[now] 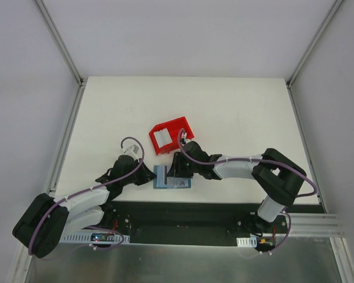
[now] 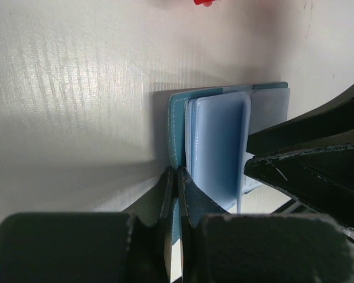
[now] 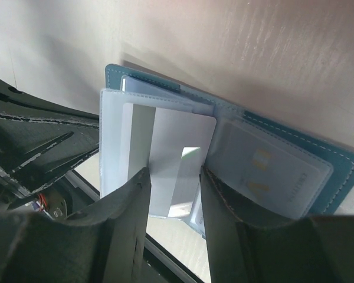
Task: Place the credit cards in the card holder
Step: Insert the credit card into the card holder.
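White table (image 1: 236,112), plain pale walls all around, and both arms are working right at the near edge. Red bin (image 1: 171,134) is sitting just behind them, not involved as far as I can see. Wallet (image 1: 165,178) is lying open on the table between the two grippers, teal cover underneath and clear pockets facing up.

Left gripper (image 2: 176,180) is pinching the teal cover edge with its fingers pressed tight together, basically acting as a clamp so the thing isn't sliding around. Right gripper (image 3: 174,177) is looking like it's part open over a white card (image 3: 180,138), both fingers inside the card's edges. The card's front end seems to be going into a clear sleeve (image 3: 113,141) on the half nearer the left gripper. A second card (image 3: 265,171) is sitting fully inside a pocket on the other half, so I'm guessing that one's done.

So they're mid-insertion, I'd say. The card is looking only partway in, with a good chunk hanging out toward the fingers. The next move is probably pushing it further along the sleeve, flat and lined up so it's not buckling or catching a seam. Then it's moving away once the fingers are nearing the pocket mouth. Can't tell if more cards are waiting anywhere.
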Tool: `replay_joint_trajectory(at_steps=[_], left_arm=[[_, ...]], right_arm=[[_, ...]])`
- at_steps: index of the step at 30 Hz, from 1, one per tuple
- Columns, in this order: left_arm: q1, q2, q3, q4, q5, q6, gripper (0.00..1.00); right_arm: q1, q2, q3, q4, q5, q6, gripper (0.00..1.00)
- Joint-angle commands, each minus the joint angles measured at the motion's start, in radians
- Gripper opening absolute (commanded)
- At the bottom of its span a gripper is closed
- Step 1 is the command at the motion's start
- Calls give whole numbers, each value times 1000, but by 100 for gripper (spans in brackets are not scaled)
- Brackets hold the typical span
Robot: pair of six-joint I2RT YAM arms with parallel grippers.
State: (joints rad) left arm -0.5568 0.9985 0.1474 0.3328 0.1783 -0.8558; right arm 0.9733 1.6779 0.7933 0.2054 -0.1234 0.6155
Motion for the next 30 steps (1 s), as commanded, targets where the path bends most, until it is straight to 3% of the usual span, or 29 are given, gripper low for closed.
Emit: replay_joint_trajectory(at_steps=[1, 30], left_arm=[[-6, 5, -5, 6, -3, 11, 0], [-6, -1, -3, 9, 4, 12, 0]], right_arm=[[8, 26, 32, 63, -61, 0, 41], [7, 17, 18, 178, -104, 0, 36]])
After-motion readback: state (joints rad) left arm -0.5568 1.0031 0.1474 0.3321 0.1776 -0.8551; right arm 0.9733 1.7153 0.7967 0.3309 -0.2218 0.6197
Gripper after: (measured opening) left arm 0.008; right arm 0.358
